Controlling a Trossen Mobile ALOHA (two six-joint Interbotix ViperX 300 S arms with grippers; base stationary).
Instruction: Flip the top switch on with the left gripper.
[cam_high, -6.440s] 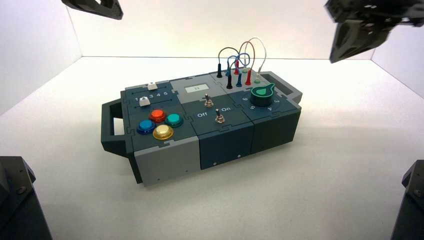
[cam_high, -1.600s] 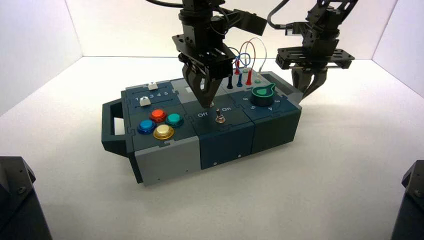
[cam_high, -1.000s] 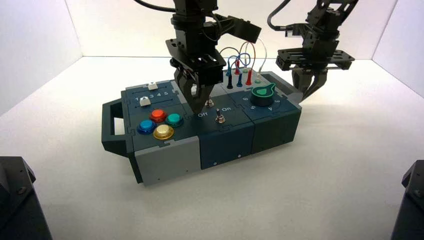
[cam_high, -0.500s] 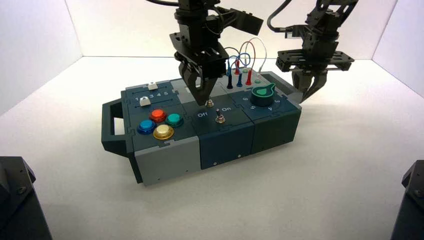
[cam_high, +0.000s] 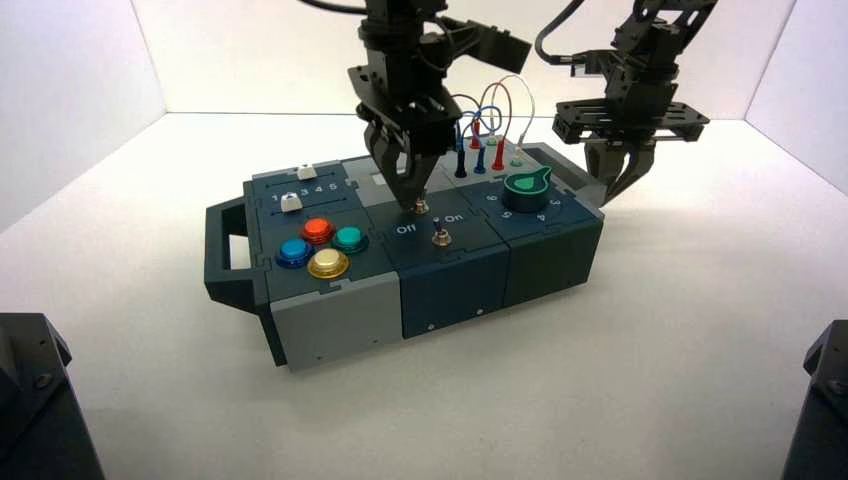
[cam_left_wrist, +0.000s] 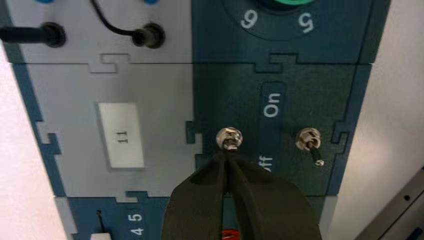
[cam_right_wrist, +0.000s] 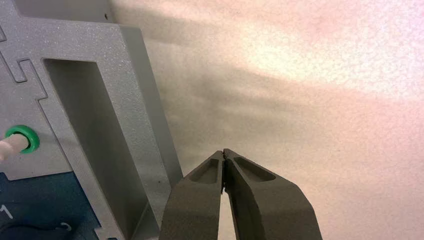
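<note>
On the left part of the box (cam_high: 452, 289) there are two white sliders (cam_high: 291, 203) and four round buttons (cam_high: 328, 264), which are red, blue, green and yellow. Next, the left gripper (cam_high: 408, 205) is over the middle panel, and its two fingers are closed together, with the tips at the top switch (cam_high: 421, 206). This switch is the farther one of the two silver toggles; the nearer toggle (cam_high: 441, 236) leans to the "Off" side. To the right are the wires (cam_high: 499, 150) and the green knob (cam_high: 526, 187). The right gripper (cam_high: 610, 198) waits beside the box's right handle (cam_high: 566, 173), fingers also closed.
</note>
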